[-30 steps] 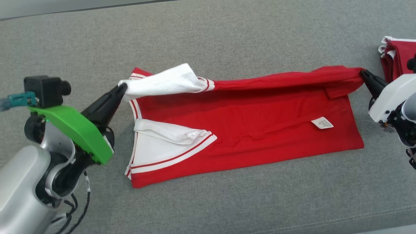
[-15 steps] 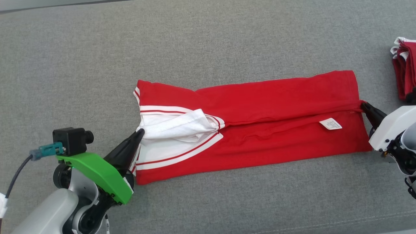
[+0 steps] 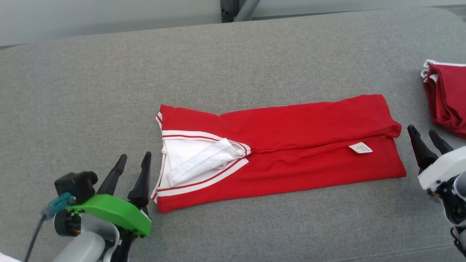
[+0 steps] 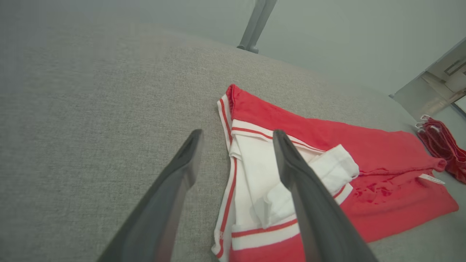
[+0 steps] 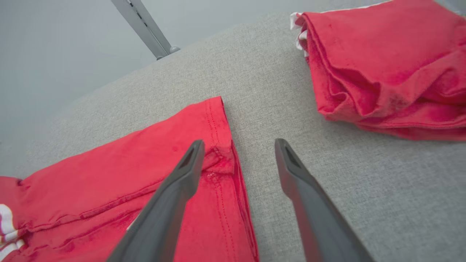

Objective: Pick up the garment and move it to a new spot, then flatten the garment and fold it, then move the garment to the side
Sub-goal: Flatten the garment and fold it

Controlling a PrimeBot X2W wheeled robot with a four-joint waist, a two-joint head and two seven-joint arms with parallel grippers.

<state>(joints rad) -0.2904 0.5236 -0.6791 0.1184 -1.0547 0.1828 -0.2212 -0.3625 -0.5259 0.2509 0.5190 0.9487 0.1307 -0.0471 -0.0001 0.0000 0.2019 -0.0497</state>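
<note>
1. My left gripper [image 3: 135, 155] stood with its two dark fingers spread wide and nothing between them, just beside the white-trimmed end of the garment [image 3: 291, 145].
2. My right gripper [image 3: 422, 129] was equally wide and empty, just off the garment's red hem end.
3. The garment lay on the grey cushion [image 3: 255, 65], between my two grippers, folded lengthwise into a long red band, its far half lapped over the near half.
4. At its left end sat a white panel [image 3: 182, 154] edged with red stripes, with a loose white fold resting on top.
5. A small white label [image 3: 360, 147] lay near the hem end.
6. From my left wrist, one finger crossed in front of the white cloth; I could not tell whether it touched.
7. A stack of folded red cloth [image 3: 446, 98] lay apart, beyond my right gripper.
</note>
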